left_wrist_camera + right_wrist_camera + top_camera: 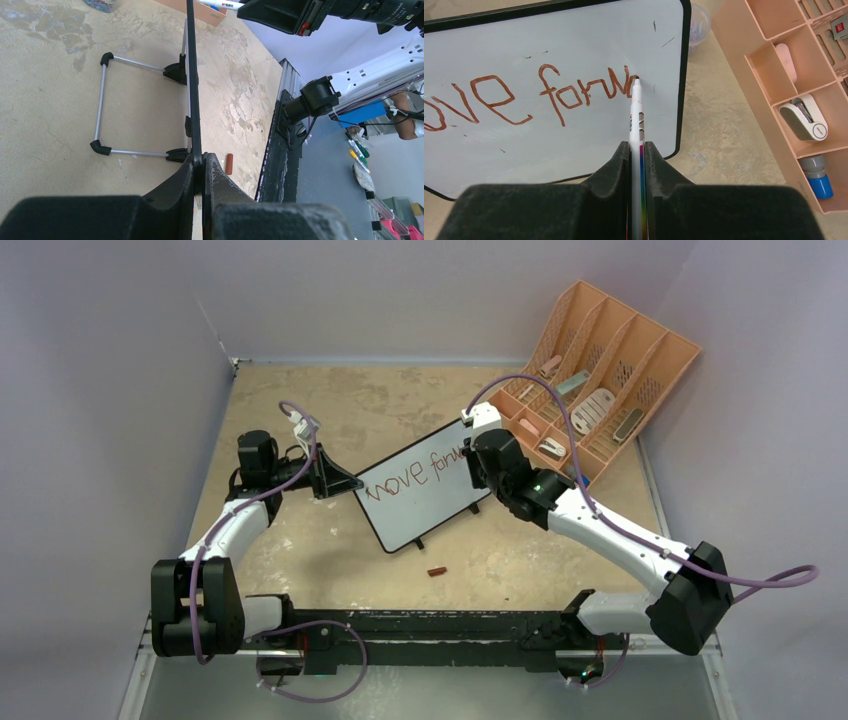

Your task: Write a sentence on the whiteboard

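R gripper (637, 149) pinches thin white marker pen (636, 107), tip on small black-framed whiteboard (589, 40) just ahead. L gripper (202, 165) clamps its edge. Press soft, go slow, keep level w/ brown letters (553, 100).

A robot lab: two robot arms (610, 530) bolted along the bottom of the frame, plain walls (100, 390) boxing in the bench (300, 540).

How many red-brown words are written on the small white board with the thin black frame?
2. "move", left on the board, and an unfinished "forw" right of it, ending at the tip of the white marker pen. None seems hidden.
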You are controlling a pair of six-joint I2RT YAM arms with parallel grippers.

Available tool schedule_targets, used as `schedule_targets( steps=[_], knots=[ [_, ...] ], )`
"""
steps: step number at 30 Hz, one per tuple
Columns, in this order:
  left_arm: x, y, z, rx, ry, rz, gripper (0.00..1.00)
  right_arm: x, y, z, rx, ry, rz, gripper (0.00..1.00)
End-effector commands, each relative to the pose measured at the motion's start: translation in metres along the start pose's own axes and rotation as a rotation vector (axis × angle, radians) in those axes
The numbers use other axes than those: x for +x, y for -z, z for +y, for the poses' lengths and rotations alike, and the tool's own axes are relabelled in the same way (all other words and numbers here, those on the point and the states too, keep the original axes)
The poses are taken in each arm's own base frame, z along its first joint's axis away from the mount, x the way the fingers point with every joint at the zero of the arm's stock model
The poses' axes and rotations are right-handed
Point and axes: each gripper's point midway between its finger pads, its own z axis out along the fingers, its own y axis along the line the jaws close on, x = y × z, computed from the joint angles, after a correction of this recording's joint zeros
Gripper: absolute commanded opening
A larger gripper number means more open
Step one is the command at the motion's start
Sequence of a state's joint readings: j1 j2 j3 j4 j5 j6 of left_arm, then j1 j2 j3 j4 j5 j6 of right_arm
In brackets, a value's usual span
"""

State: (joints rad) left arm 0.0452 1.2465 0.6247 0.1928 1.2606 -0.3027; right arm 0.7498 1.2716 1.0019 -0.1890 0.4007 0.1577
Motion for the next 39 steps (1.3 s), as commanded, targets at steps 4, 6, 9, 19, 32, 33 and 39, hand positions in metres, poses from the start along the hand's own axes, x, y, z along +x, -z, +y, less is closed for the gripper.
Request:
schedule_targets(
  steps=[4,6,9,19,32,33,39],
  knots=[
    [-0.006,-0.002,0.003,-0.005,-0.054,-0.001,0.00,-0.005,0.001,-0.002,0.000,-0.015,-0.020,0.00],
    [-0.006,-0.002,0.003,-0.005,-0.054,-0.001,0.00,-0.001,0.002,-0.002,-0.001,-0.017,-0.012,0.00],
    [-0.006,-0.002,0.003,-0.007,-0.054,-0.002,0.00,0.006,0.002,-0.003,-0.004,-0.017,0.006,0.00],
    [-0.006,-0.001,0.003,-0.009,-0.054,-0.002,0.00,0.012,0.004,-0.005,0.003,-0.020,0.017,0.00],
    [-0.006,-0.002,0.004,-0.008,-0.052,0.000,0.00,-0.020,0.016,-0.012,0.025,-0.032,-0.068,0.00],
    [-0.006,-0.002,0.004,-0.008,-0.053,-0.001,0.00,-0.022,0.016,-0.013,0.028,-0.034,-0.073,0.00],
    [-0.006,-0.002,0.004,-0.010,-0.052,-0.001,0.00,-0.028,0.012,-0.010,0.021,-0.034,-0.085,0.00]
  ],
)
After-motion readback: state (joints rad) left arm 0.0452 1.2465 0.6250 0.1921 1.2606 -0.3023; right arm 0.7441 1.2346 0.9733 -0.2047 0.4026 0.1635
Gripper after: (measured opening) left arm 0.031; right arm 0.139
